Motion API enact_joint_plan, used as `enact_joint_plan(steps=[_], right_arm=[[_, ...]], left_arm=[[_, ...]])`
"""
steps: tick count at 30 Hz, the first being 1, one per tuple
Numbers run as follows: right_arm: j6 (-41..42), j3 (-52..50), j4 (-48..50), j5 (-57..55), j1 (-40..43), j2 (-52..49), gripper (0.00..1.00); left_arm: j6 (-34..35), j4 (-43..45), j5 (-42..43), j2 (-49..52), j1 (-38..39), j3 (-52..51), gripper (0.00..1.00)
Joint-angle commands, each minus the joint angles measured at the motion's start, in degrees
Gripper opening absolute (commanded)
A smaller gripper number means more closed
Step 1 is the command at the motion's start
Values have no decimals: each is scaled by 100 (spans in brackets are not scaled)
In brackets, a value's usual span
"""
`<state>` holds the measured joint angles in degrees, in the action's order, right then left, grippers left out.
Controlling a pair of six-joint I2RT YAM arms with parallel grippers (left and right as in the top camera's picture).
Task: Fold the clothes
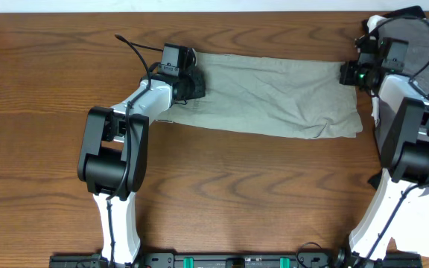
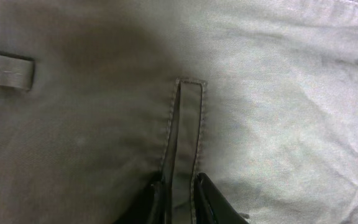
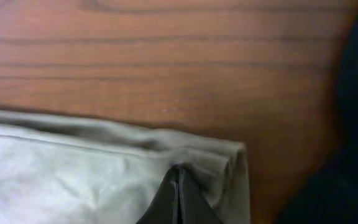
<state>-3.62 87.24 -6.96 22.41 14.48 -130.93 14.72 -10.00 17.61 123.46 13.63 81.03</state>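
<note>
Overhead view first: the left gripper [image 1: 196, 82] is down on the left end of the khaki-olive shorts [image 1: 274, 97]. The left wrist camera shows no grasp yet: its black fingers [image 2: 211, 202] are parted on either side of a narrow stitched strip [image 2: 188, 124] of the shorts, with cloth filling the whole view. A second stitched loop [image 2: 5, 71] lies flat on the shorts further left.

Over at the shorts' right end sits the right gripper [image 1: 346, 74]. On the right wrist camera its jaws are squeezed fully together at the rolled edge of the shorts [image 3: 55, 174]; whether any cloth is nipped between them, I cannot tell.

The shorts lie stretched out flat between the two grippers, wrinkled towards the right end, on the wood-grain surface [image 1: 51, 112]. Just beyond the shorts' right end is a heap of grey, black and white garments [image 1: 423, 37].
</note>
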Motion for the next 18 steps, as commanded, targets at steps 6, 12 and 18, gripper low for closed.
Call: enact_joint_plan(steps=[6, 12, 18], right_arm=[[-59, 31, 321, -74, 306, 96, 1], [166, 42, -245, 575, 334, 1051, 1], [144, 39, -2492, 949, 330, 2223, 1]], left_arm=[[-258, 48, -203, 37, -20, -33, 19], [-293, 146, -188, -317, -20, -26, 19], [-293, 109, -164, -977, -4, -26, 19]])
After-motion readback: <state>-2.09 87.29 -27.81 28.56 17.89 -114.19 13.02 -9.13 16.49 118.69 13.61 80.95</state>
